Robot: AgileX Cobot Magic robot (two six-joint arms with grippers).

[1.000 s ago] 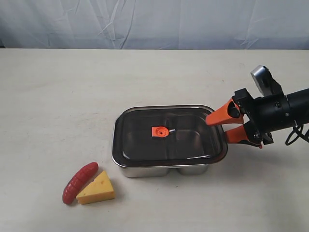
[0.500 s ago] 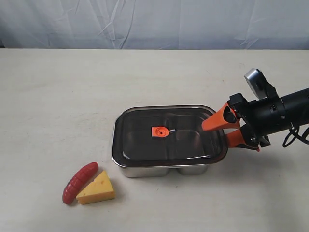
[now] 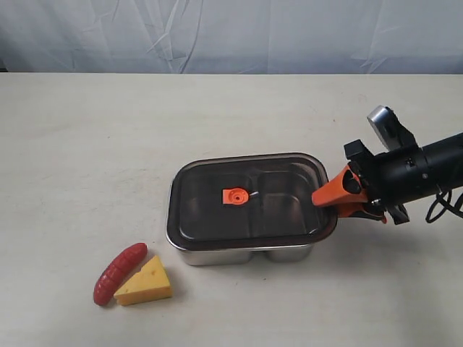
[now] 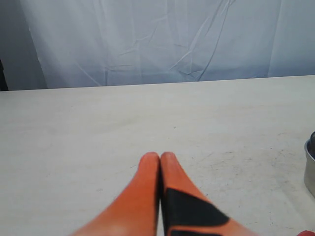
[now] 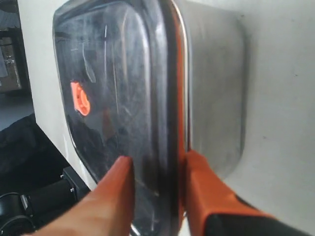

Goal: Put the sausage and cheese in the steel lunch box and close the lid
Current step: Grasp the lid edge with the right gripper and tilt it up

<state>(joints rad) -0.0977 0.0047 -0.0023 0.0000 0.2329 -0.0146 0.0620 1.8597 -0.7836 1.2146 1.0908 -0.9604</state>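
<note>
The steel lunch box (image 3: pixel 246 254) stands mid-table with the dark lid (image 3: pixel 217 217) lying on it, its orange valve (image 3: pixel 234 196) near the centre. My right gripper (image 3: pixel 323 199) is closing on the lid's right edge. In the right wrist view its fingers (image 5: pixel 155 160) straddle the lid's rim (image 5: pixel 170 98), one over the lid and one under it beside the box wall (image 5: pixel 216 98). The red sausage (image 3: pixel 119 273) and the yellow cheese (image 3: pixel 145 282) lie side by side on the table, front left of the box. My left gripper (image 4: pixel 160 156) is shut and holds nothing; it is outside the exterior view.
A white cloth backdrop (image 3: pixel 231 36) closes off the far edge of the beige table (image 3: pixel 94 144). The box's steel rim (image 4: pixel 310 167) shows at the edge of the left wrist view. A cable (image 3: pixel 445 202) hangs by the right arm.
The right gripper's open jaws moved onto the lid's right edge and are closing on it. The lid shifted slightly to the left on the box.
</note>
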